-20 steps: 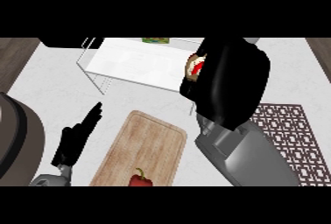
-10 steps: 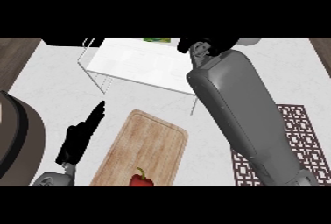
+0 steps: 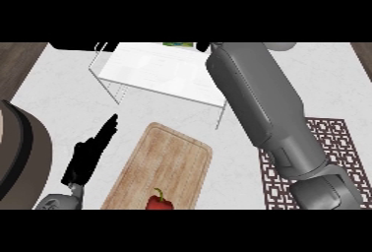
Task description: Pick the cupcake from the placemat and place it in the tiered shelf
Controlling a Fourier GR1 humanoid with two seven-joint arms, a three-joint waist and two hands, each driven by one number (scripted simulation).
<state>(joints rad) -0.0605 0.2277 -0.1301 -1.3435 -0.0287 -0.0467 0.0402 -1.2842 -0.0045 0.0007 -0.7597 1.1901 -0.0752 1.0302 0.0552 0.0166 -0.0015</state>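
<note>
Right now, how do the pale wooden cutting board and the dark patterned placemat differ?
The pale wooden cutting board is a solid slab with plain grain; the dark patterned placemat is an openwork lattice showing the white counter through it. The board lies between the two arms and carries a red pepper; the placemat lies at the right, partly hidden under the right grey forearm, with nothing visible on it. Both lie flat.

On the counter there is 1 tiered shelf (image 3: 163, 74) — white, with thin wire legs. 1 wooden cutting board (image 3: 166, 165) lies below it, and 1 red pepper (image 3: 160, 202) sits on the board's lower end. 1 patterned placemat (image 3: 330, 142) shows at the right — partly covered by 1 grey forearm. 1 black hand (image 3: 88, 156) shows at the left.
</note>
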